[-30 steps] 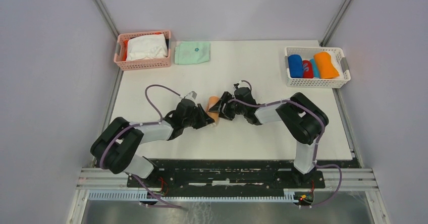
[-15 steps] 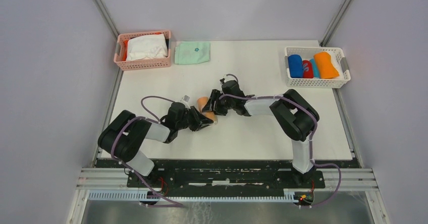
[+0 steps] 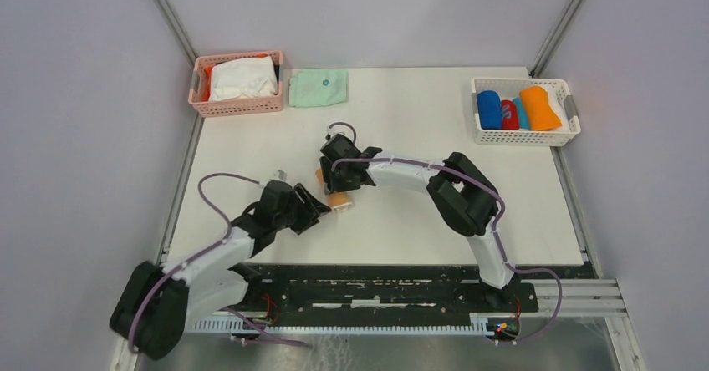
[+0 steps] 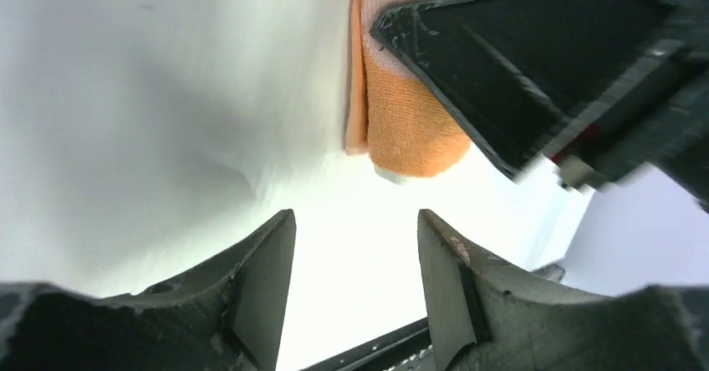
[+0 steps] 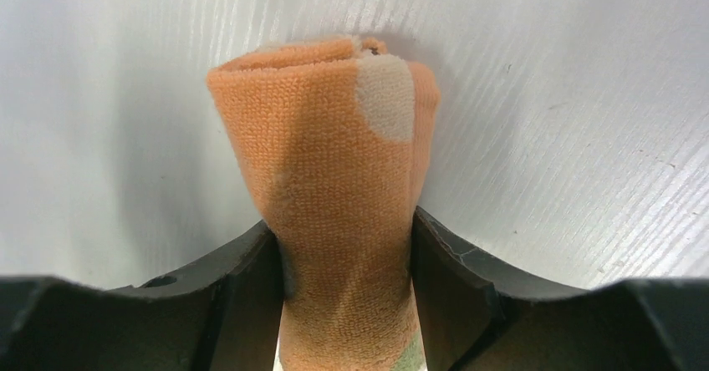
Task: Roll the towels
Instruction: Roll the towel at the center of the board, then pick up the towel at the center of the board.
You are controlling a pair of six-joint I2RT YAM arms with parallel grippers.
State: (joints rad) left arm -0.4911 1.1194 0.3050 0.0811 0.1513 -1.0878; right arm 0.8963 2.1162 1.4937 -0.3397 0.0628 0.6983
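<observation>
Peach towel (image 5: pixel 334 162) within right tool (image 5: pixel 343 246)

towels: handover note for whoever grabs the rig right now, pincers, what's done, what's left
Right pincer: part open around the rolled dotted peach towel.
Left pincer: open, empty, facing that roll and clear of it.
Done: blue towel and orange towel lie rolled in the white basket.
Left: probably carry the peach roll to that basket.

Pink plastic basket (image 3: pixel 238 107) far left, folded mint-green cloth (image 3: pixel 318 87) just right of it; white plastic basket (image 3: pixel 522 138) far right; rolled peach cloth towel (image 3: pixel 338 199) centre.
</observation>
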